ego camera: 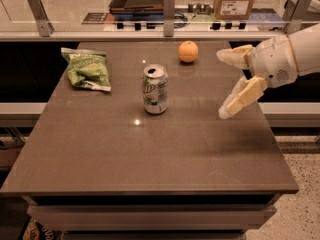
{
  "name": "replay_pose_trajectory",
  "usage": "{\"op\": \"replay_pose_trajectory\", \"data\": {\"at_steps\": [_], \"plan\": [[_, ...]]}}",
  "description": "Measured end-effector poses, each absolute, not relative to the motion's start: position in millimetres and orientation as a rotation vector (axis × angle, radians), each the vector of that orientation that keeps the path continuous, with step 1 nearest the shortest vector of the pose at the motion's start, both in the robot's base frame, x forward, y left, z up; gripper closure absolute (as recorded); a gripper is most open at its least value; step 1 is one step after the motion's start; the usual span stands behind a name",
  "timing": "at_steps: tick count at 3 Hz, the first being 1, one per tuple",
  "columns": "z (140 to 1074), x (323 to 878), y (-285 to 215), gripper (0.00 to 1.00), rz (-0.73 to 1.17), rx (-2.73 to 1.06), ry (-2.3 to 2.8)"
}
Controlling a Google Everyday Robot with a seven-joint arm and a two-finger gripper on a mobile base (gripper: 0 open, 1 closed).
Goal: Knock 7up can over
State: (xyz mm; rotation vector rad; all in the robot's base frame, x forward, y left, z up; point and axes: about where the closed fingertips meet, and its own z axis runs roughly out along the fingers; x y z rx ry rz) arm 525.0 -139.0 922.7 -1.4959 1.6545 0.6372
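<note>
The 7up can (155, 89) stands upright near the middle of the brown table (150, 154); it is silver-white with green markings and an opened top. My gripper (226, 84) comes in from the right edge of the view, above the table's right side. Its two cream fingers are spread wide apart, one pointing left at the top (233, 55) and one slanting down-left (239, 98). The gripper is open, holds nothing, and is well to the right of the can, not touching it.
A crinkled green snack bag (88, 68) lies at the table's back left. An orange (188, 51) sits at the back, right of the can. Behind the table runs a counter with metal posts (169, 13) and a cardboard box (236, 1).
</note>
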Motion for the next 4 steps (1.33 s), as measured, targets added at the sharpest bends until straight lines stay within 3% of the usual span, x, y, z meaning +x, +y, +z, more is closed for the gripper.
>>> {"op": "replay_pose_trajectory", "data": {"at_steps": [4], "plan": [[875, 562, -75, 0.0, 0.728, -1.294, 1.491]]}}
